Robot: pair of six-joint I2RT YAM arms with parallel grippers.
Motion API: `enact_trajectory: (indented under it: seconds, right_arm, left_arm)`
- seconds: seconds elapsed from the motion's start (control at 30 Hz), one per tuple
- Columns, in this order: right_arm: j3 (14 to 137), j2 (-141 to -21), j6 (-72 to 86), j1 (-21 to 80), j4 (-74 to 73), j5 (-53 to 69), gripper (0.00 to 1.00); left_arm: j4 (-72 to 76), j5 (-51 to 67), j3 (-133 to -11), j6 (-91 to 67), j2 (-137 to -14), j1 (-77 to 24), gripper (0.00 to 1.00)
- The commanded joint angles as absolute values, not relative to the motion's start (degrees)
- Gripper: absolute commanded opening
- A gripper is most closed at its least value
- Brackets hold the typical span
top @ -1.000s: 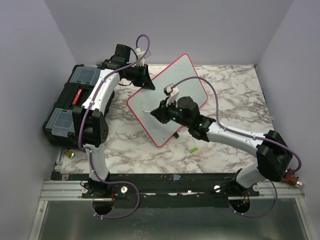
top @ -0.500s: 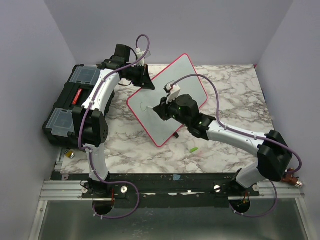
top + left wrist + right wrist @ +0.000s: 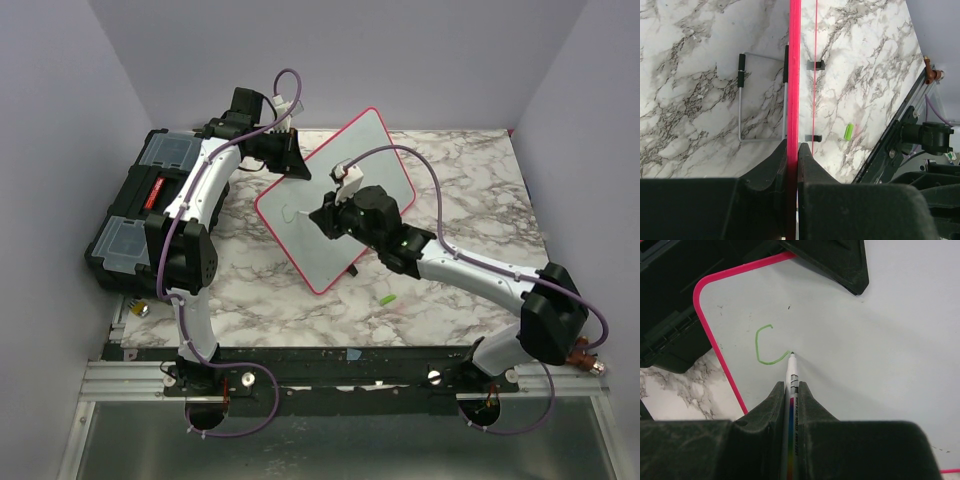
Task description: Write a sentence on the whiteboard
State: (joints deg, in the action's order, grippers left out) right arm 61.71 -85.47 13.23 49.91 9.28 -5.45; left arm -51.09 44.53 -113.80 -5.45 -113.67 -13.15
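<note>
Shows a whiteboard [image 3: 335, 200]: a flat, glossy white panel with rounded corners and a thin red-pink rim, propped at a tilt near the middle of the grey-veined marble counter [image 3: 470, 190], stretching from 7 to 1 o'clock in the overhead view. Bears only the start of the sentence [image 3: 758, 346]: a single thin green "c", slightly angular, towards the board's 10 o'clock corner in the right wrist view. Stands on small black clip feet [image 3: 815, 64] and a bent wire stand [image 3: 740, 100]. Pinches the board's pink rim at its 11 o'clock edge in the clenched left jaws. Grasps a slim white marker [image 3: 791, 385] with rainbow barrel stripes in the right jaws, with its tip at the letter's tail. Includes a black toolbox [image 3: 135, 205] with clear lid compartments at 9 o'clock, and a small green cap [image 3: 386, 299] on the counter at 5 o'clock of the board.
</note>
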Motion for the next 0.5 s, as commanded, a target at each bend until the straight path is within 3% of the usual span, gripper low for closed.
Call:
enact_trajectory:
  seconds: [0.0, 0.47]
  right_arm:
    - [64.2, -84.2, 13.6, 49.8, 9.4, -5.9, 0.01]
    - [72.4, -90.8, 12.5, 49.7, 9.6, -7.5, 0.01]
  left_arm:
    - [-50.4, 34.9, -114.9, -0.3, -113.4, -13.1, 0.0]
    - [-50.2, 35.0, -114.3, -0.3, -112.9, -13.1, 0.0]
